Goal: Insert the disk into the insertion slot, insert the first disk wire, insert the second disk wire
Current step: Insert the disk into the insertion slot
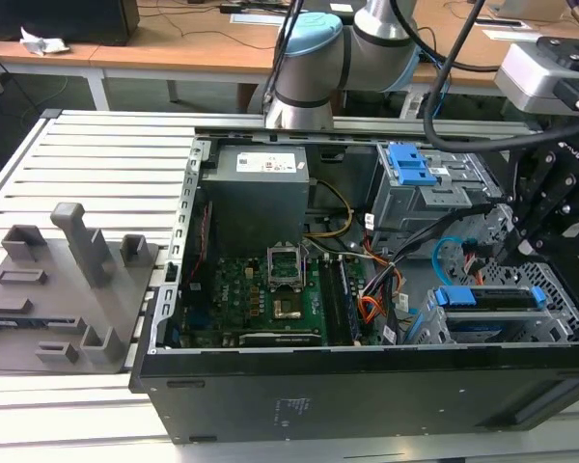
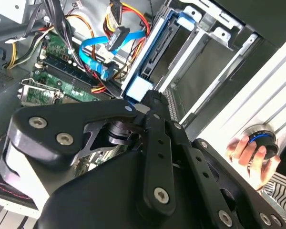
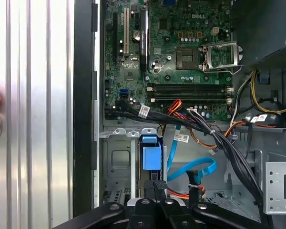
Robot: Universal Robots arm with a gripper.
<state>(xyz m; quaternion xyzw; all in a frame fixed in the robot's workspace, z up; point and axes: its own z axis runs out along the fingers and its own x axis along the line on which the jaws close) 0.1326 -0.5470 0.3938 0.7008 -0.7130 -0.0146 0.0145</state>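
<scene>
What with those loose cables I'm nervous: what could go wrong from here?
The blue data cable loops right beside the disk, near the pincer; it might snag or get pinched. A person's hand rests beside the case, perhaps where the arm could sweep.

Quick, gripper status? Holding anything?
Gripper: closed, nothing seen held, tips at the blue end of the disk.
Person's hand: around a round blue-ringed knob.

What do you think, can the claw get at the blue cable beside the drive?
Probably yes: the blue cable lies loose and uncovered near the claw, though black wires crowd one side.
</scene>
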